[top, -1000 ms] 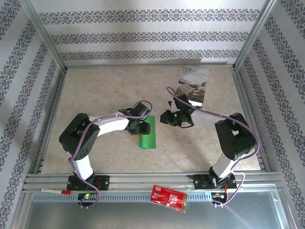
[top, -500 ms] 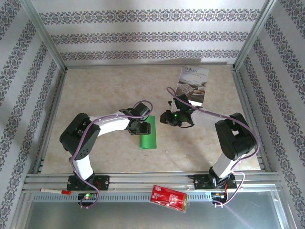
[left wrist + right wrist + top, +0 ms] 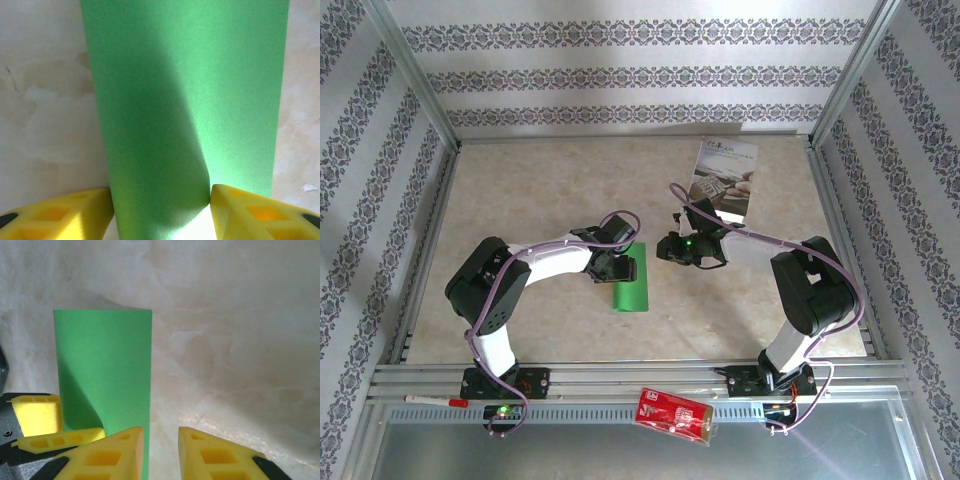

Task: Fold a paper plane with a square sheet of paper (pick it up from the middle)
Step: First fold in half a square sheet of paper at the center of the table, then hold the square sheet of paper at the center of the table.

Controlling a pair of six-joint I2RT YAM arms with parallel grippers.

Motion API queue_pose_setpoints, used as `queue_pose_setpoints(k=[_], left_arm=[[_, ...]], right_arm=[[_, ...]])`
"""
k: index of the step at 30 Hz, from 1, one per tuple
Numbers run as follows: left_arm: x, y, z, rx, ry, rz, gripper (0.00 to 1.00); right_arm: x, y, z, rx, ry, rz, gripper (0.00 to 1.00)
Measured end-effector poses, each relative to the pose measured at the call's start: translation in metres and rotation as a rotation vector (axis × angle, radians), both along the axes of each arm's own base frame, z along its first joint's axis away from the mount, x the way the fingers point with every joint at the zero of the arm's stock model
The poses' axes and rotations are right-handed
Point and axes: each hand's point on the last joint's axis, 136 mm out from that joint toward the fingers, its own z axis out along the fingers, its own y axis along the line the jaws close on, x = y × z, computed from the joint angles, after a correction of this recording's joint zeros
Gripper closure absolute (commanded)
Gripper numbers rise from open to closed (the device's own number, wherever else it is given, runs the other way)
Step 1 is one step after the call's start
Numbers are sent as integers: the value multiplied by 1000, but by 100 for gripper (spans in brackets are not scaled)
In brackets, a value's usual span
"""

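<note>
The square sheet of paper [image 3: 632, 290] is bright green and lies on the table as a narrow folded strip. In the left wrist view the paper [image 3: 200, 75] humps up between the yellow fingers, both touching its sides. My left gripper [image 3: 620, 268] [image 3: 160, 212] is part open around that raised hump at the strip's upper part. My right gripper [image 3: 665, 247] [image 3: 161, 450] hovers open just right of the strip, bare table between its fingers, its left finger over the paper's [image 3: 105, 360] right edge. The left gripper's fingers [image 3: 35, 415] show beside the curled paper.
A white printed booklet [image 3: 725, 178] lies at the back right of the table. A red packet [image 3: 672, 414] and a white pen [image 3: 435, 400] rest on the metal rail in front of the arm bases. Patterned walls enclose the table.
</note>
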Motion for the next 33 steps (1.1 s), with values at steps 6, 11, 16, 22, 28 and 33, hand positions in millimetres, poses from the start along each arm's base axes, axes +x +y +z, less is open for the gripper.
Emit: queue_pose_setpoints(k=[6, 11, 16, 22, 28, 33], left_arm=[[0, 0, 0, 1, 0, 0, 43], [0, 0, 0, 1, 0, 0, 43], [0, 0, 0, 1, 0, 0, 43], [0, 0, 0, 7, -4, -2, 43], [0, 0, 0, 9, -6, -2, 43], [0, 0, 0, 10, -7, -2, 43]], right_arm=[[-2, 1, -1, 8, 9, 3, 82], [-7, 7, 0, 16, 16, 14, 89], [-14, 20, 0, 34, 30, 38, 100], [-24, 34, -9, 53, 73, 57, 100], [-29, 45, -11, 81, 96, 69, 100], [-34, 54, -17, 95, 119, 78, 100]])
